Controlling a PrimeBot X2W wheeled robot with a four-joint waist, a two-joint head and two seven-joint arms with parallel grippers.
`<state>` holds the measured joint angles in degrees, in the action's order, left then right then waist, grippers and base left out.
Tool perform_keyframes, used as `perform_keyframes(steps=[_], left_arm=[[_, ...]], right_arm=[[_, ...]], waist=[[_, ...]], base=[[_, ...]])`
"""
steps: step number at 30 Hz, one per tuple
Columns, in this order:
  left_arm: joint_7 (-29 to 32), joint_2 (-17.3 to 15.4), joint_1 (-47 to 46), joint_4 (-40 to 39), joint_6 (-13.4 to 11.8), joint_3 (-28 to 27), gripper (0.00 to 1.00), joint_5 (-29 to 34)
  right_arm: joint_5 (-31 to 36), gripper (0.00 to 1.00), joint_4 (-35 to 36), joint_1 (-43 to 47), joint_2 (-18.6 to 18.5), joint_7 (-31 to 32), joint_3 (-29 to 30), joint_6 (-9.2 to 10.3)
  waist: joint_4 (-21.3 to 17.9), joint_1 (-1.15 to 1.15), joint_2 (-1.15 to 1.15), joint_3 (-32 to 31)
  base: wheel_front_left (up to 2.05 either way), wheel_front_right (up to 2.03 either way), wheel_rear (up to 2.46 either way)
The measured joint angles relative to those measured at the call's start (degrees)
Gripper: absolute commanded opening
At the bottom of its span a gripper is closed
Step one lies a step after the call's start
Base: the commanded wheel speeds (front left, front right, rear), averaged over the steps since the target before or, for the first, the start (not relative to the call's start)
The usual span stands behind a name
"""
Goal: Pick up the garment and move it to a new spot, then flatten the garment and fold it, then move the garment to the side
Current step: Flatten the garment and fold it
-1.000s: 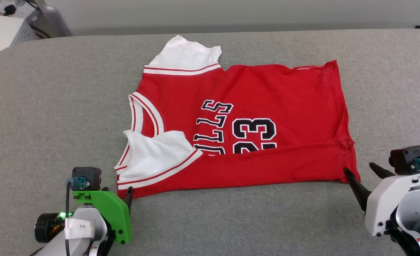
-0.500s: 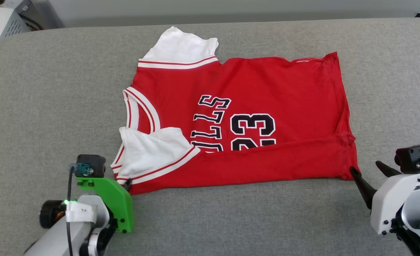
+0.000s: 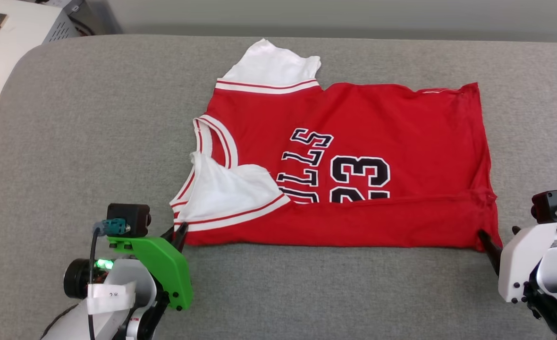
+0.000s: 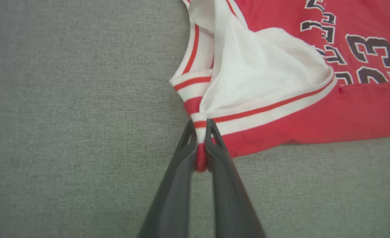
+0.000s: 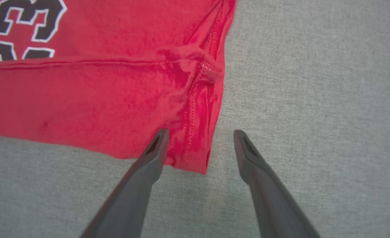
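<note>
Now that the left gripper [image 3: 179,232] has shut where it stood open a second ago, I have one corner of the shirt in hand.

Head view: the shirt [image 3: 354,156] lies flat across the middle of the grey surface [image 3: 71,132], collar to my left, its near edge folded up over the lettering. The right gripper [image 3: 496,232] sits at the near hem corner. Bare grey runs wide on the left and in a strip along the near side. The far sleeve lies close to the back edge.

Left wrist view: the two fingers are clamped together on the striped trim at the near shoulder corner.

Right wrist view: the fingers stand apart around the hem corner, one over cloth, one over bare grey, gripping nothing. I judge the next fold waits on this side closing.
</note>
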<state>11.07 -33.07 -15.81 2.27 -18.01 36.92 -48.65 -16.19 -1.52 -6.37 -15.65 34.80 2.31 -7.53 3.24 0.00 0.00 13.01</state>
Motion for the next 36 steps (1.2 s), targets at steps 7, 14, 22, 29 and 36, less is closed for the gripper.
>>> perform_keyframes(steps=[7, 14, 22, 29, 36], left_arm=[[0.40, -1.25, 0.70, -5.35, -1.42, 0.32, 0.00, 0.73], [0.41, -1.35, 0.77, -5.80, -1.40, 0.74, 0.00, 0.73], [0.62, -1.40, 0.90, -3.90, -0.86, 1.24, 0.00, 0.63], [1.19, -1.46, 3.01, -2.44, -0.26, 2.13, 0.00, -0.15], [1.38, -2.27, 7.44, -2.26, -0.27, 2.90, 0.00, -1.14]], right_arm=[[0.57, 1.00, -5.60, -1.64, 1.16, 0.36, 1.10, 0.00], [-0.85, 0.00, -8.45, -2.87, 1.03, 1.49, 1.12, 0.02], [-2.33, 0.00, -9.27, -3.63, 0.60, -0.14, 0.80, 0.01], [-2.66, 0.00, -6.38, -1.19, 0.34, 0.99, 1.87, 0.01], [-2.97, 0.00, -0.99, 5.64, 1.04, 4.63, 4.71, 0.00]], waist=[[1.28, 0.00, 0.00, 1.30], [1.78, 0.00, 0.00, 2.70], [1.48, 0.00, 0.00, 1.60], [1.09, 0.00, 0.00, -2.11], [0.74, 0.00, 0.00, -6.21]], base=[[0.00, 0.00, 0.00], [0.00, 0.00, 0.00], [0.00, 0.00, 0.00], [0.00, 0.00, 0.00], [0.00, 0.00, 0.00]])
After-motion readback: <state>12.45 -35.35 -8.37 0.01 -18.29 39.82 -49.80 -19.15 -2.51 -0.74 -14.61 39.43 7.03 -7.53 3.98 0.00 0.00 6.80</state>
